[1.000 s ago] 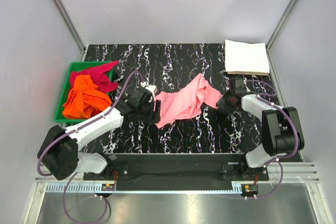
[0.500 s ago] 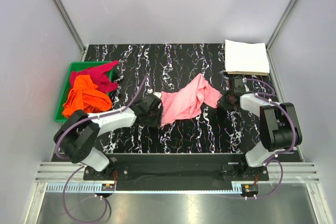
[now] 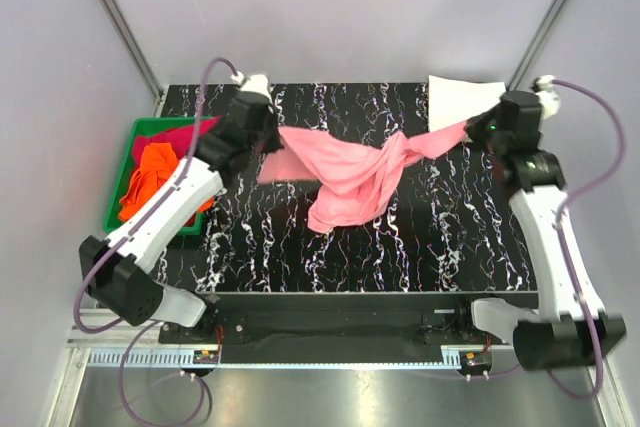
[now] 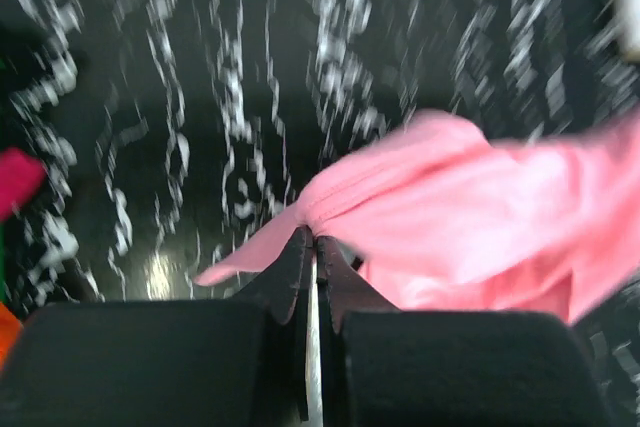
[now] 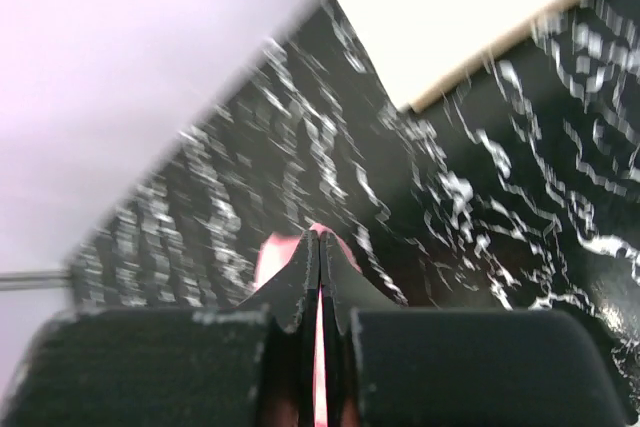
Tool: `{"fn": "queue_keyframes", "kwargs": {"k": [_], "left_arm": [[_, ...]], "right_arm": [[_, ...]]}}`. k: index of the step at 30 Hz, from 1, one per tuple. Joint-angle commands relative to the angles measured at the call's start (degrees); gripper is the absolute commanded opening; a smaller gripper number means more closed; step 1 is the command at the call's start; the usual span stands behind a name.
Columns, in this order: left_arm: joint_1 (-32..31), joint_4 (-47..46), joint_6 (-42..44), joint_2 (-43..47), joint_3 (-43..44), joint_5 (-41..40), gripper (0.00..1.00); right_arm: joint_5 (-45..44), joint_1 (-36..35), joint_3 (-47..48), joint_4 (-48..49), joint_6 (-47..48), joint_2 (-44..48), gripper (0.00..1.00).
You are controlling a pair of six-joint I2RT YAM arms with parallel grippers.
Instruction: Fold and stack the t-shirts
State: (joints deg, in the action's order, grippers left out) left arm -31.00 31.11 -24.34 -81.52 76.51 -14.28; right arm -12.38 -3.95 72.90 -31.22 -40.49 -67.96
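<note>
The light pink t-shirt (image 3: 350, 172) hangs stretched above the black marbled table between both arms, its middle sagging. My left gripper (image 3: 268, 139) is shut on its left end; the left wrist view shows the pink cloth (image 4: 470, 217) pinched at the fingertips (image 4: 300, 247). My right gripper (image 3: 478, 127) is shut on its right end, with pink cloth (image 5: 275, 252) squeezed between the closed jaws. A flat white board lies at the back right corner, partly hidden by the right arm. The orange t-shirt (image 3: 150, 179) and dark magenta-red t-shirt (image 3: 175, 135) lie crumpled in the green tray (image 3: 118, 207).
The green tray stands at the table's left edge. Grey enclosure walls and metal posts surround the table. The flat white board lies close under the raised right arm.
Both grippers closed on the pink t-shirt's ends and lifted it off the table, moving up, back and apart. The shirt now hangs stretched between them.
</note>
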Motion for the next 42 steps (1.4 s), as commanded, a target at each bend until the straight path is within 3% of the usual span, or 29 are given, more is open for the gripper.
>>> {"fn": "queue_keyframes", "kwargs": {"k": [1, 9, 14, 19, 25, 27, 28, 29, 31, 35, 36, 38, 39, 41, 42], "left_arm": [[2.3, 4.2, 2.7, 1.6, 5.5, 4.9, 0.0], [2.5, 8.3, 5.0, 8.9, 9.1, -0.6, 0.0], [3.0, 7.8, 6.7, 11.7, 12.0, 3.6, 0.0], [5.0, 7.8, 9.0, 5.0, 18.4, 4.4, 0.0], [6.9, 6.8, 14.3, -5.3, 34.4, 2.5, 0.0], [7.2, 1.4, 17.1, -7.1, 35.2, 5.0, 0.0], [7.4, -7.6, 17.3, -7.8, 33.4, 9.8, 0.0], [7.6, -12.4, 15.6, -8.3, 28.7, 12.2, 0.0], [7.6, -18.9, 12.6, -13.5, 27.3, 16.7, 0.0], [7.4, -18.7, 5.9, -26.7, 35.4, 33.4, 0.01], [7.4, -18.2, 4.4, -28.6, 36.4, 35.9, 0.07], [7.5, -13.6, 4.7, -31.0, 37.2, 37.7, 0.35], [7.5, -12.3, 5.5, -30.3, 35.8, 36.2, 0.39], [7.5, -11.4, 6.9, -24.7, 26.4, 30.2, 0.49], [7.3, -10.9, 7.0, -22.1, 22.7, 26.7, 0.64]], "right_arm": [[-4.6, 0.1, 2.6, -8.2, 2.7, 6.9, 0.0], [-8.7, 0.0, 6.3, -14.1, 3.8, 15.0, 0.0], [-8.5, 0.0, 8.2, -12.8, 4.1, 15.1, 0.0], [-7.5, 0.1, 9.8, -7.5, 5.1, 11.7, 0.0], [-6.4, 0.0, 15.0, -11.7, 3.8, 11.4, 0.0], [-5.6, 0.1, 12.1, -12.4, 3.1, 14.4, 0.0], [-5.0, 0.0, 10.6, -12.2, 2.4, 15.7, 0.0], [-4.1, 0.0, 8.9, -12.0, 2.1, 18.0, 0.0], [-3.3, 0.1, 2.9, -10.8, 2.2, 20.2, 0.0], [-2.8, 0.0, -5.0, -12.2, 1.9, 23.5, 0.0], [-2.6, 0.1, -7.0, -12.5, 1.6, 24.7, 0.0], [-2.4, 0.1, -8.1, -12.5, 0.9, 25.5, 0.0], [-2.2, 0.0, -8.5, -12.5, 0.7, 25.6, 0.0], [-2.1, 0.1, -8.2, -12.5, 0.7, 25.1, 0.0], [-2.0, 0.1, -8.0, -12.4, 0.7, 24.2, 0.0]]}}
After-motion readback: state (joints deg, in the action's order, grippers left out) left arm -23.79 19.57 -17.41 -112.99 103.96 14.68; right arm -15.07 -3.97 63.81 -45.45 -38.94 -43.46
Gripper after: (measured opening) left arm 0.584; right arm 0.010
